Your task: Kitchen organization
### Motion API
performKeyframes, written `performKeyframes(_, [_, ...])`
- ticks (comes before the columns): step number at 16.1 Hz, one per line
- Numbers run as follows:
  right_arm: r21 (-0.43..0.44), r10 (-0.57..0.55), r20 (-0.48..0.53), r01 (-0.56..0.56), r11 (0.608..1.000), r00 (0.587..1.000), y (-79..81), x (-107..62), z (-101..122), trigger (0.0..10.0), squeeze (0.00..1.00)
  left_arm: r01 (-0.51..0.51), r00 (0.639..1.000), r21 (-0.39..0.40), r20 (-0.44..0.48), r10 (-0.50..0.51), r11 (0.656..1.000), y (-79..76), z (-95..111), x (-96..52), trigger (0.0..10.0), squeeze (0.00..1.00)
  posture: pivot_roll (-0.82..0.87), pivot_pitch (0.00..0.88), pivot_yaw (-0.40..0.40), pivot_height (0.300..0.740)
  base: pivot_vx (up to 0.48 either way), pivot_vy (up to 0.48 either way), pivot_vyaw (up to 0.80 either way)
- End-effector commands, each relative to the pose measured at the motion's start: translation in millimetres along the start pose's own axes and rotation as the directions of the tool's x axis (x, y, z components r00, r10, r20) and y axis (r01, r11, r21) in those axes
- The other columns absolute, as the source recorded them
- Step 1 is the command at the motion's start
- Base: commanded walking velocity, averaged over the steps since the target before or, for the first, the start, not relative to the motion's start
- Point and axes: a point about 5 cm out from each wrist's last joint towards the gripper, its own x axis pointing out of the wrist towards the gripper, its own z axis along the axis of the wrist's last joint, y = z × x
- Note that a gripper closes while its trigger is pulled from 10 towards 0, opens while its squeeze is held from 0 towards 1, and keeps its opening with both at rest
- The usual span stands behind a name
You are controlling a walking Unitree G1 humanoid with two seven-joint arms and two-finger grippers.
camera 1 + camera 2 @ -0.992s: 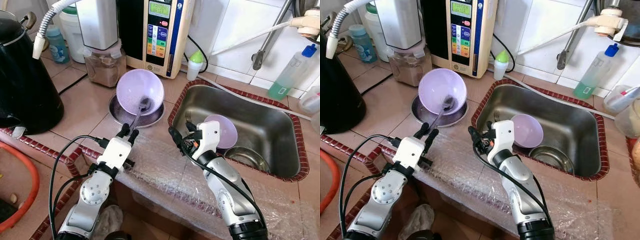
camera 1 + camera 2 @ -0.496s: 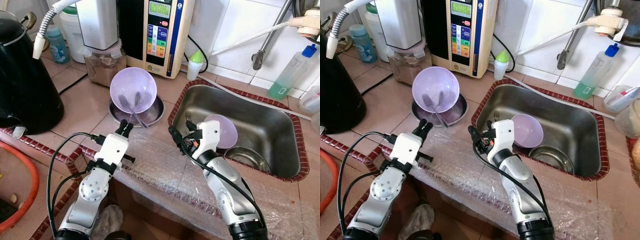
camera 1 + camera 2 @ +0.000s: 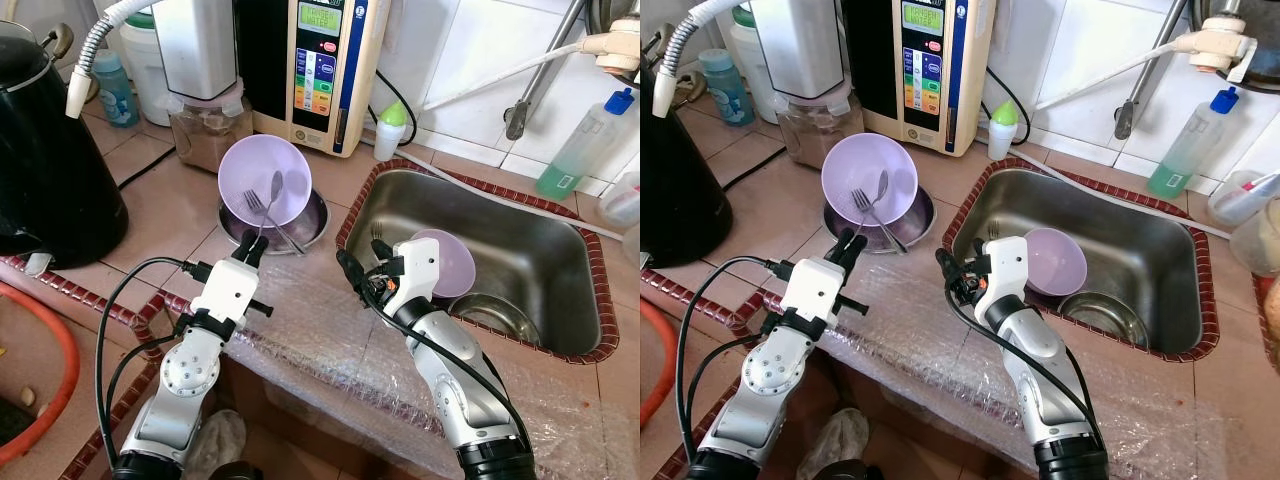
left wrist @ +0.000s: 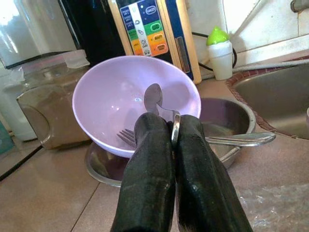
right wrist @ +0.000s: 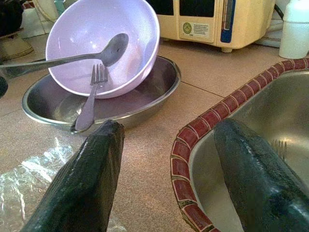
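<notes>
Since a second ago the lilac plastic bowl (image 3: 264, 192) shifted toward 9 o'clock in the shallow steel dish (image 3: 306, 222). Left gripper (image 3: 254, 254) at the dish's 6 o'clock, fingers pinched on the metal spoon (image 3: 270, 197) handle; a fork (image 3: 254, 204) lies beside the spoon. Right gripper (image 5: 169, 164) wide apart, empty, at the sink (image 3: 520, 250) rim's 9 o'clock.

Nothing can be read with certainty. The tall cream-and-black plastic water machine (image 3: 345, 70) at the far side of the counter carries a lit green display (image 3: 320, 17) with dark characters too small to make out. Below it runs a column of blue, green, yellow and orange buttons (image 4: 147, 29) bearing tiny white lettering, blurred beyond reading. A small white sticker with a round seal (image 5: 193, 29) sits near the machine's base, its print illegible.
</notes>
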Motion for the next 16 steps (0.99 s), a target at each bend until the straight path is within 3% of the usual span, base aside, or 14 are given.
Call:
performKeyframes(1, [-0.006, -0.017, 0.004, 0.017, 1.0, 1.0, -4.7, 0.0, 0.7, 10.0, 0.0, -0.007, 0.998, 0.01, 0.055, 0.007, 1.0, 2.2, 11.9, 6.6, 0.0, 0.0, 0.02, 0.0, -0.033, 0.74, 0.0, 0.0, 0.0])
performKeyframes(2, [0.021, -0.023, 0.014, 0.022, 1.0, 1.0, -4.2, 3.7, 3.5, 10.0, 0.0, 0.021, 0.993, 0.008, 0.12, -0.022, 1.0, 1.2, 27.5, 12.9, 0.0, 0.0, 0.02, 0.0, -0.035, 0.74, 0.0, 0.0, 0.0])
performKeyframes(4, [0.07, -0.031, 0.029, 0.029, 0.997, 0.999, -5.3, 9.0, 8.6, 10.0, 0.0, 0.098, 0.983, 0.016, 0.154, -0.099, 0.995, -5.4, 36.0, 16.1, 0.0, 0.0, 0.03, 0.0, -0.035, 0.74, 0.0, 0.0, 0.0])
performKeyframes(7, [0.234, -0.051, 0.074, 0.032, 0.972, 0.996, -11.1, 21.8, 24.9, 10.0, 0.0, 0.18, 0.961, 0.083, 0.197, -0.193, 0.98, -15.9, 43.2, 15.3, 0.0, 0.0, 0.03, 0.0, -0.031, 0.74, 0.0, 0.0, 0.0])
performKeyframes(9, [0.352, -0.041, 0.134, -0.009, 0.936, 0.99, -17.6, 33.9, 45.5, 10.0, 0.0, 0.251, 0.944, 0.107, 0.193, -0.267, 0.962, -24.4, 41.4, 13.1, 0.0, 0.0, 0.03, 0.0, -0.031, 0.74, 0.0, 0.0, 0.0])
performKeyframes(11, [0.393, -0.034, 0.158, -0.031, 0.919, 0.987, -22.1, 38.3, 55.5, 10.0, 0.0, 0.282, 0.936, 0.126, 0.183, -0.301, 0.951, -26.9, 38.2, 12.1, 0.0, 0.0, 0.04, 0.0, -0.024, 0.74, 0.0, 0.0, 0.0])
performKeyframes(12, [0.45, -0.006, 0.168, -0.071, 0.89, 0.986, -22.8, 41.5, 61.3, 10.0, 0.0, 0.306, 0.927, 0.145, 0.18, -0.329, 0.941, -29.0, 36.6, 12.4, 0.0, 0.0, 0.04, 0.0, -0.024, 0.74, 0.0, 0.0, 0.0])
performKeyframes(13, [0.505, 0.024, 0.167, -0.107, 0.857, 0.986, -21.0, 43.2, 63.1, 10.0, 0.0, 0.318, 0.921, 0.157, 0.182, -0.344, 0.935, -31.0, 36.6, 13.1, 0.0, 0.0, 0.03, 0.0, -0.022, 0.74, 0.0, 0.0, 0.0])
performKeyframes(16, [0.561, 0.093, 0.159, -0.168, 0.811, 0.983, -16.1, 44.4, 64.4, 10.0, 0.0, 0.321, 0.918, 0.156, 0.192, -0.347, 0.934, -36.0, 39.2, 15.8, 0.0, 0.0, 0.04, 0.0, -0.022, 0.74, 0.0, 0.0, 0.0])
